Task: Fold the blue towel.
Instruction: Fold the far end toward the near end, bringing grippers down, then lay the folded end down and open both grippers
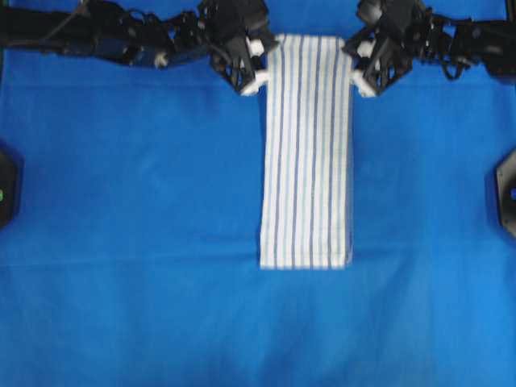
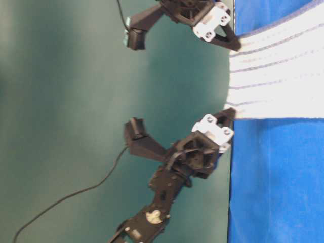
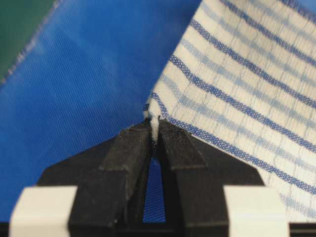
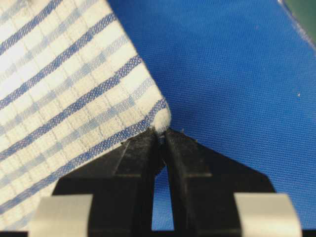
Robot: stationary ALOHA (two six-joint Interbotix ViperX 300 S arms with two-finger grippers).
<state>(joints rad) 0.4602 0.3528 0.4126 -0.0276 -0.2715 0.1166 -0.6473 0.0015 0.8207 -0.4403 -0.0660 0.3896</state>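
Hands of both arms are clamped on the 2 far corners of the blue-striped white towel (image 1: 306,153). The left hand (image 1: 255,78) is clenched on its corner, a pinch of striped cloth squeezed between the fingertips (image 3: 132,143) in the left wrist view. The right hand (image 1: 363,83) grips the opposite corner the same way, the rounded cloth tip pressed between its fingertips (image 4: 143,145). Between the 2 hands the towel's top edge spans straight across, and from there the long narrow strip runs away from them down the solid-blue sheet (image 1: 121,201) covering the table, its free end lying flat well beyond either hand. In the table-level view the gripped edge looks raised a little off the sheet, though how far is hard to tell. By its narrow shape the towel may already be folded lengthwise, but the layers cannot be made out. The corners are secured; judging by this, the fold itself remains: the held edge is not yet carried over to the free end.
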